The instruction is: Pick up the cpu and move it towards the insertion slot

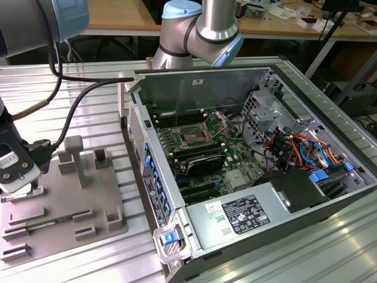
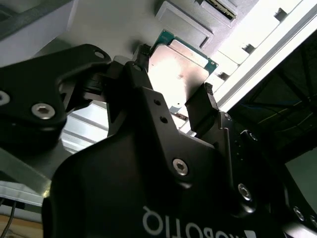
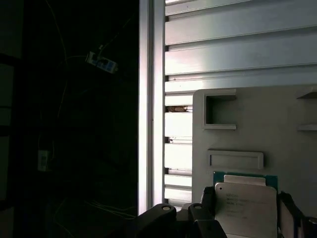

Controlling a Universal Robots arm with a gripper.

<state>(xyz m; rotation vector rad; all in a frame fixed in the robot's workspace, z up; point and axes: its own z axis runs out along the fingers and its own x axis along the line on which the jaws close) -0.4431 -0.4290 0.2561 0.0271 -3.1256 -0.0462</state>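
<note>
Slatted metal desk point(image 1: 100, 118), grey tray point(image 1: 112, 194) at the exterior view's left. Pincer point(image 2: 173, 74) clamps cpu point(image 2: 181, 64) by two edges over tray; silvery face, green rim. Arm point(image 1: 206, 29) reaches left, insertion slot point(image 1: 193, 137) well apart.

A ribbed aluminium table point(image 1: 100, 121) fills the near part of the room. Its slats catch a hard white glare point(image 1: 318, 247) toward the near edge on the exterior view's right. Beyond its far edge stand light wooden desks point(image 1: 118, 15) on grey metal legs point(image 1: 321, 50). The desk toward the exterior view's right is strewn with small clutter point(image 1: 294, 15). The floor point(image 1: 112, 46) under them lies in deep shadow. In the first wrist view the slats point(image 3: 237, 44) shine brightly, and past the table's edge rail point(image 3: 151, 99) all is dark apart from a few thin cables point(image 3: 64, 49).
</note>
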